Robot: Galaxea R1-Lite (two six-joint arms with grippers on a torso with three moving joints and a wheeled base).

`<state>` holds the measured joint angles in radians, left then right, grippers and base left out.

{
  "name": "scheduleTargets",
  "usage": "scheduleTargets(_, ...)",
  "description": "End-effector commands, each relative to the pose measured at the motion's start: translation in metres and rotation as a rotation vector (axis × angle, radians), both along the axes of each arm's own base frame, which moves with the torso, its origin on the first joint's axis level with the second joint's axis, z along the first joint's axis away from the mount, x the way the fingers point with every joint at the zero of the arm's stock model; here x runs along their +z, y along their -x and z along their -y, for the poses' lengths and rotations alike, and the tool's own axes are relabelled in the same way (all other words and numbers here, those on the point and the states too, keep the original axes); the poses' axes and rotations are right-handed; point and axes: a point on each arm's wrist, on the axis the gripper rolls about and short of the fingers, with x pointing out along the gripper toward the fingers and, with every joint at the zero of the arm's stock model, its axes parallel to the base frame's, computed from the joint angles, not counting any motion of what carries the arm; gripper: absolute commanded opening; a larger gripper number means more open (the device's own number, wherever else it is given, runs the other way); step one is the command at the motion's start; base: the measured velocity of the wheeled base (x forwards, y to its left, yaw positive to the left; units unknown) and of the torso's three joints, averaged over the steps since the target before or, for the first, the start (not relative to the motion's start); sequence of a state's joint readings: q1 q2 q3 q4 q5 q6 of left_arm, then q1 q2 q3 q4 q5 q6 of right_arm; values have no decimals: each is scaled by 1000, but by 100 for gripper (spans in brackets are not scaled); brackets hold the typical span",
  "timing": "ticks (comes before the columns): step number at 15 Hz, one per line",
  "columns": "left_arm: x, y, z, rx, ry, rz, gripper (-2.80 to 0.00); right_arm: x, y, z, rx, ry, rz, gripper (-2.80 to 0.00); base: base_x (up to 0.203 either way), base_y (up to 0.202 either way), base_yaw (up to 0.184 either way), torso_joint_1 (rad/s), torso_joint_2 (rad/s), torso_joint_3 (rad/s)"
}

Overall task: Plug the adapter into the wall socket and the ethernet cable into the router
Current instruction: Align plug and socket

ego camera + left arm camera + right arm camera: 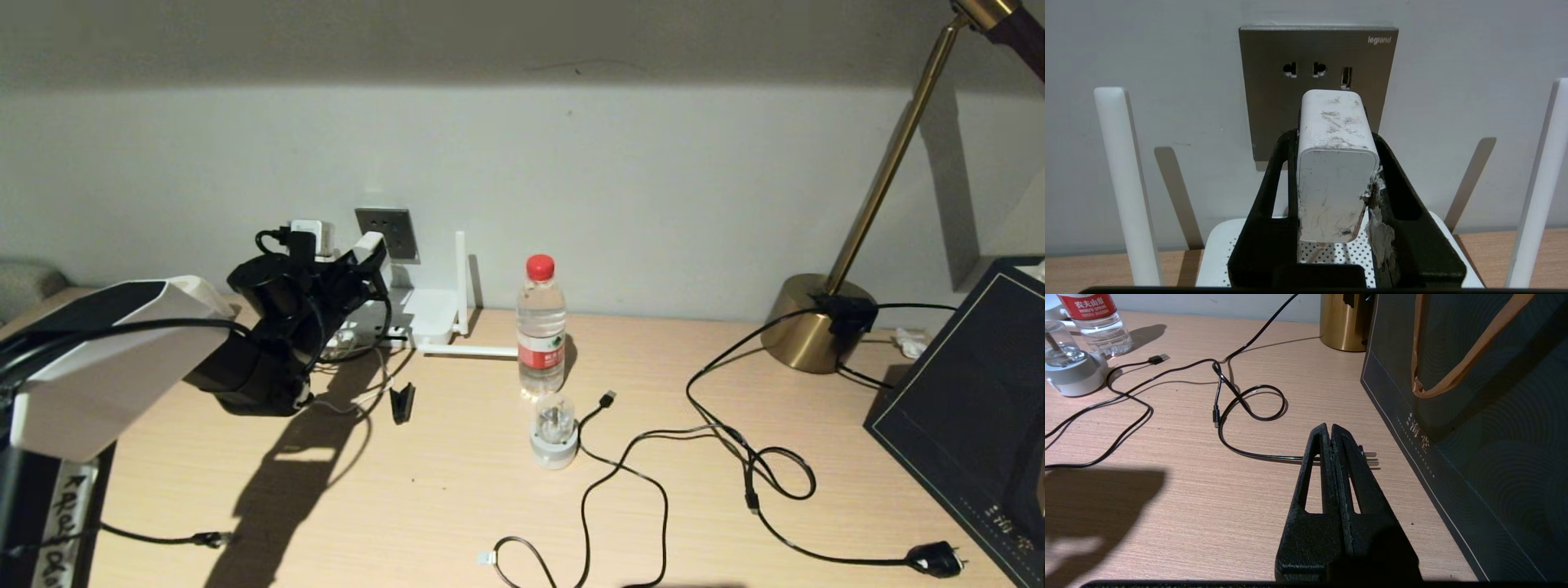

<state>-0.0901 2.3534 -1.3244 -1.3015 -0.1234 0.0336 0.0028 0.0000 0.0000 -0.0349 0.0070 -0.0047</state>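
- Head view: left arm's white forearm fills the table's near-left corner; its black left gripper [359, 265] is raised at the back-left, clamped on the adapter [369, 246].
- Adapter sits just short of the wall socket [388, 233], a grey plate on the wall above the table's back edge. Whether they touch, cannot tell from here.
- Router [431, 316] lies flat at the back edge under the socket, one antenna upright, another lying along the table toward a water bottle [540, 325].
- Small black clip-like piece [401, 403] lies on the table in front of the router; too small to identify.
- Round white-and-clear container stands in front of the bottle, mid-table. Black cable with a USB end [607, 398] runs just beside it.
- Black cable with a clear-tipped plug [487, 559] ends at the near edge, centre; looks like the ethernet cable.
- Brass lamp base [808, 322] at the back-right, dark bag [963, 408] along the right edge, chunky mains plug [935, 559] near the near-right corner.
- Left wrist view: fingers [1267, 196] are clamped on both sides of the scuffed white adapter, which points at the socket's lower half, below the two round holes. Router body and two upright antennas sit underneath.
- Right wrist view: right gripper [1331, 430] hangs above the table's right side, jaws pressed together, holding nothing. Mains plug prongs show just behind it, beside the bag.
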Motion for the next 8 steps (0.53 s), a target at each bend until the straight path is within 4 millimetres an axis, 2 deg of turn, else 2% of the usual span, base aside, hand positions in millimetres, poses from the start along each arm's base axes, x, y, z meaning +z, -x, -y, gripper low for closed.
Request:
scheduleTargets(1,2,-1,1,-1,1,10,-280,-3,-1,0,1,0,-12,-280,0,0,0,0,0,0)
scheduleTargets(8,10,-6,1,18,8,23,-280,-3,-1,0,1,0,-10,-280,0,0,0,0,0,0)
